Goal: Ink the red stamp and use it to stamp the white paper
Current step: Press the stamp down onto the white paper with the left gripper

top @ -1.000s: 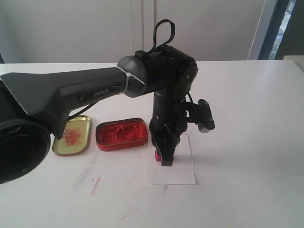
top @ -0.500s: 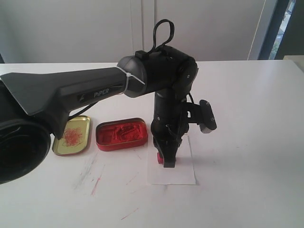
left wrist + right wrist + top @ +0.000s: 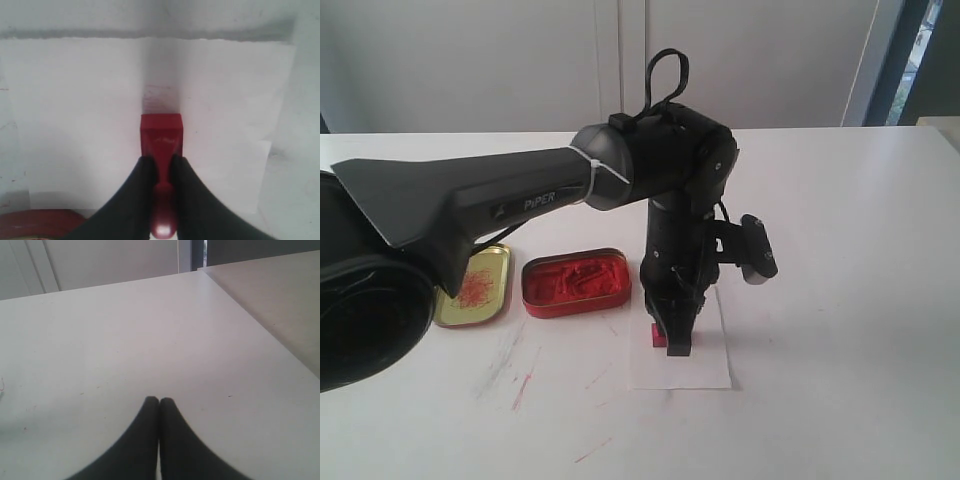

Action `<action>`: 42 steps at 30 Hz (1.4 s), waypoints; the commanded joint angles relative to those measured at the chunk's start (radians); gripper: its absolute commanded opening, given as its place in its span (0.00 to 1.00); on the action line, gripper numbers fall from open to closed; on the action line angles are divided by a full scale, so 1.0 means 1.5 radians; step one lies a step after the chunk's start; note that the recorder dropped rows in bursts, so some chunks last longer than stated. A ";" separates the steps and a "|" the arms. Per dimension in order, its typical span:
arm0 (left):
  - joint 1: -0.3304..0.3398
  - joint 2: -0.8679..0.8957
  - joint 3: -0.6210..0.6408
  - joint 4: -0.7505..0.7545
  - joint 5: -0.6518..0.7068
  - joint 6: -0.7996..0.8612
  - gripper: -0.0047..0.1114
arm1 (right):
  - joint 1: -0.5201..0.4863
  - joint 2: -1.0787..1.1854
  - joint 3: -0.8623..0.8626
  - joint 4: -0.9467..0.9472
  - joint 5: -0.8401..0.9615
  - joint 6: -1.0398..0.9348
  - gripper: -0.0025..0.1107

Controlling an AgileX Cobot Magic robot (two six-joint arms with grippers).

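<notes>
- Looking down from the outside camera, you get only a sliver of the red stamp (image 3: 658, 336); the dark fingers of the left gripper (image 3: 677, 345) cover the rest.
- The left arm's bulk hides one end of the gold lid (image 3: 475, 285), which has red flecks inside.
- In the left wrist camera the stamp (image 3: 161, 135) shows plainly, but the red ink tin (image 3: 40, 225) is cut off to a curved scrap at the picture's edge.
- You cannot tell whether the stamp's base is pressed flat on the white paper (image 3: 75, 125) or sits just off it. A faint pink patch lies on the sheet just beyond the base.
- The left gripper (image 3: 161, 160) has its jaws narrow, clamped on the stamp's slim handle, with the blocky base sticking out past the fingertips.
- You see the right gripper (image 3: 159, 401) only through its own wrist camera: fingers pressed together, nothing between them, over bare desk (image 3: 125, 340) near a far corner.
- The paper (image 3: 705, 365) lies mid-desk, toward the edge nearest the outside camera, with the stamp over its tin-side part.
- The open tin (image 3: 576, 282) sits just beside the paper, and the lid just beyond the tin.
</notes>
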 commanded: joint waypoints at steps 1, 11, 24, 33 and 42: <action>-0.005 0.027 0.004 -0.023 0.047 0.000 0.04 | -0.003 -0.003 0.003 -0.005 -0.010 0.000 0.02; -0.005 0.073 0.006 -0.037 0.031 0.000 0.04 | -0.003 -0.003 0.003 -0.005 -0.010 0.000 0.02; -0.002 0.105 0.006 -0.055 0.036 0.000 0.04 | -0.003 -0.003 0.003 -0.005 -0.010 0.000 0.02; -0.002 0.105 0.006 -0.055 0.033 0.000 0.04 | -0.003 -0.003 0.003 -0.005 -0.010 0.000 0.02; -0.002 0.093 0.003 -0.029 0.062 0.000 0.04 | -0.003 -0.003 0.003 -0.005 -0.010 -0.011 0.02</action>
